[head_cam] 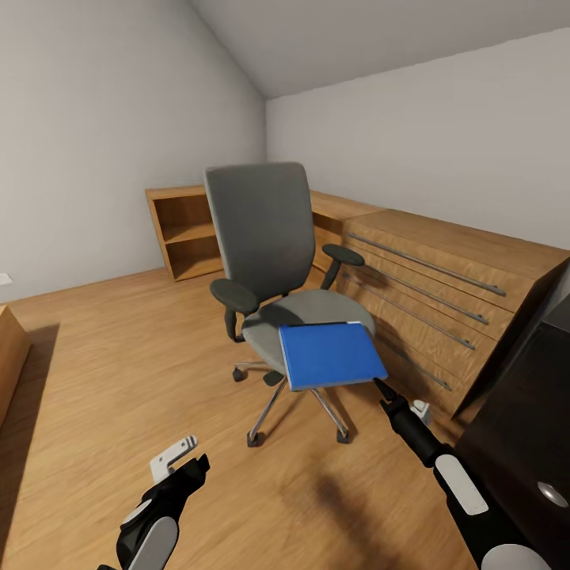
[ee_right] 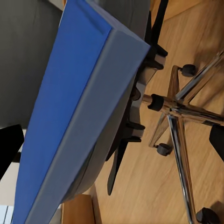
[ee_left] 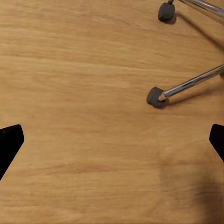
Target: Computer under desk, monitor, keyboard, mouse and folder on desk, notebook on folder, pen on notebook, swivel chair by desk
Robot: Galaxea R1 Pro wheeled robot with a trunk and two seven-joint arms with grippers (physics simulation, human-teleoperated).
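Observation:
The grey swivel chair [head_cam: 261, 229] stands in the middle of the wooden floor. A bright-blue folder [head_cam: 328, 354] lies flat on the front of its seat, overhanging the edge. My right gripper [head_cam: 384, 393] is open, just off the folder's near right corner. In the right wrist view the folder's edge [ee_right: 60, 121] lies ahead between the spread fingertips, above the chrome chair base [ee_right: 175, 112]. Low at the left, my left gripper [head_cam: 190, 463] is open over bare floor, with a chair caster [ee_left: 155, 97] ahead of it. A corner of the black desk [head_cam: 522, 427] shows at the right.
A light wooden chest with long bar handles [head_cam: 443, 293] runs along the right wall behind the chair. An open wooden bookshelf [head_cam: 186, 233] stands at the back. A wooden furniture edge [head_cam: 9, 356] juts in at the far left. Open floor lies left of the chair.

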